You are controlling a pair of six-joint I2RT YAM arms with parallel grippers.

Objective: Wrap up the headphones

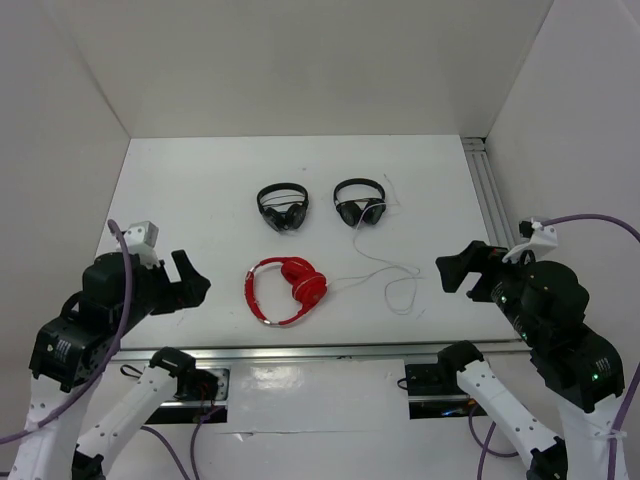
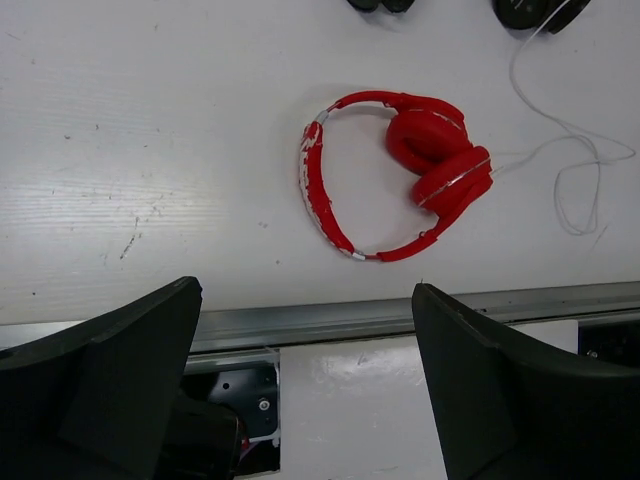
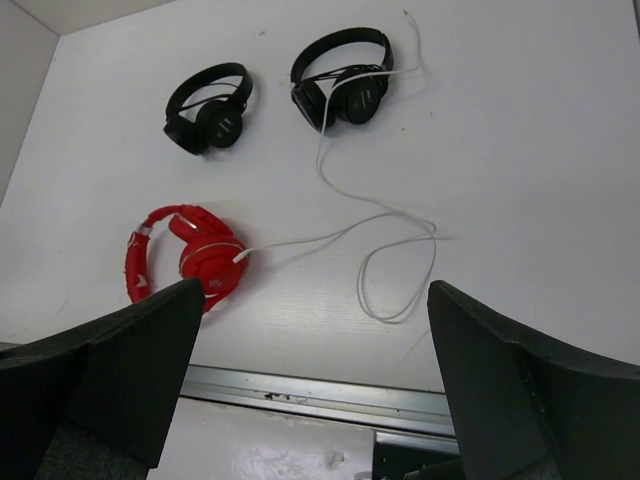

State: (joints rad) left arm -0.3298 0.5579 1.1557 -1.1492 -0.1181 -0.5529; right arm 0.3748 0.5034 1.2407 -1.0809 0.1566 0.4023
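Near the counter's (image 1: pixel 200 190) front edge lie bright red headphones (image 1: pixel 287 290), padded cups tucked together, white cable (image 3: pixel 300 241) looping right; left tool (image 1: pixel 197 283) and right tool (image 1: pixel 447 275) gape apart

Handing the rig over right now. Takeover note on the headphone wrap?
Left gripper: open, empty, hovering left of the red headphones.
Right gripper: open, empty, hovering right of the cable.
Red headphones lie flat between the two arms. Their white cable trails right in a loose loop, then runs up to the right-hand black headphones.
Done: nothing.
Left: gather and wrap the whole cable.
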